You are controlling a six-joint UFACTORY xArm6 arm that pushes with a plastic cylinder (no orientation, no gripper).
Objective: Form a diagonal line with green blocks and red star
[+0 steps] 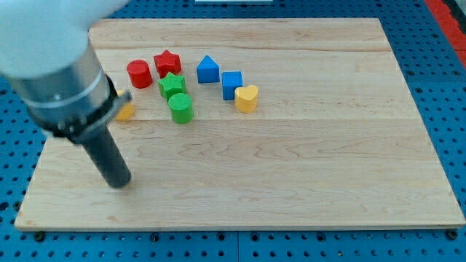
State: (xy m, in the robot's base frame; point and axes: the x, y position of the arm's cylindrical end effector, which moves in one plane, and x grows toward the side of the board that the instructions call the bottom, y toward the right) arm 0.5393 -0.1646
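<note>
You have a pale wooden bench [328,145] lying on a blue pegboard [22,80]. There is no claw on this arm, only a dark rod that holds nothing; my tip [119,183] sits near the bench's lower left corner.

The red star [167,62], green star [172,85] and green cylinder [180,108] lie well apart from the tip, up and to the view's right of it. They run downward in a short, slightly slanted row, each just beside the next. A red cylinder [138,73] stands just left of the red star. To the right sit a blue triangular block [207,70], a blue cube [231,81] and a yellow heart [247,98]. A yellow block [125,110] peeks out from behind the arm.

The bench's right half and bottom strip hold no blocks.
</note>
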